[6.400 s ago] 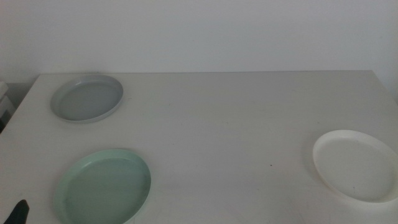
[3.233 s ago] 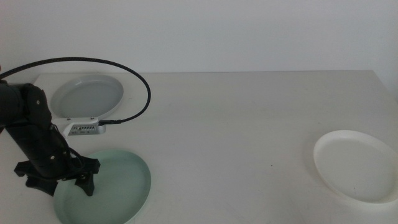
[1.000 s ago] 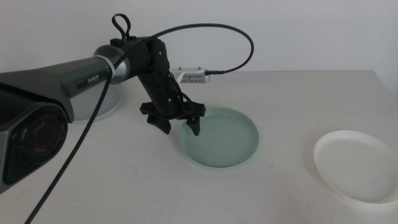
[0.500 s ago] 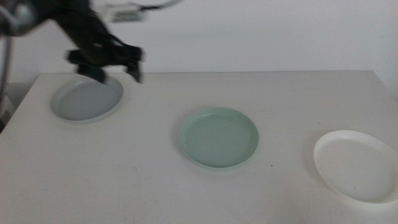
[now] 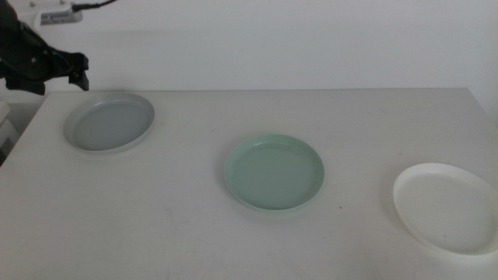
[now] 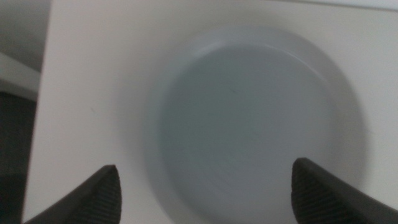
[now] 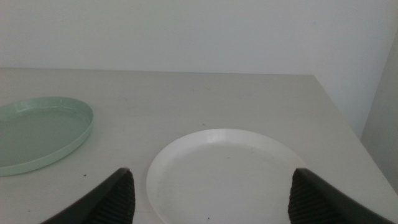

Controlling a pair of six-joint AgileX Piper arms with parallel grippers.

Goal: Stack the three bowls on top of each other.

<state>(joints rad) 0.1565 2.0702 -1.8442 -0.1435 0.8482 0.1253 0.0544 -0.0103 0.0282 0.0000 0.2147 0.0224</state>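
1. Worktop, pale and wide, is carrying all three bowls, each lying flat and well apart from the others, with nothing stacked yet.
2. Left pincer is hanging in the air at the far left corner of the worktop, above the near left side of the pale grey bowl; its two dark jaws are spread wide with nothing between them, and a cable is trailing off above it.
3. Left wrist camera is looking down, and the pale grey bowl is filling the space between the parted jaw tips of that pincer, close to the worktop's edge; the picture is blurred.
4. Mint green bowl is sitting near the middle of the worktop, well away from the left pincer and off to its right.
5. White bowl is lying at the near right side of the worktop, farthest from the left pincer.
6. Right pincer is waiting low over the near right part of the worktop, jaws standing wide apart and gripping nothing; the white bowl is lying just ahead of it between the jaw tips, with the mint green bowl farther off to one side.
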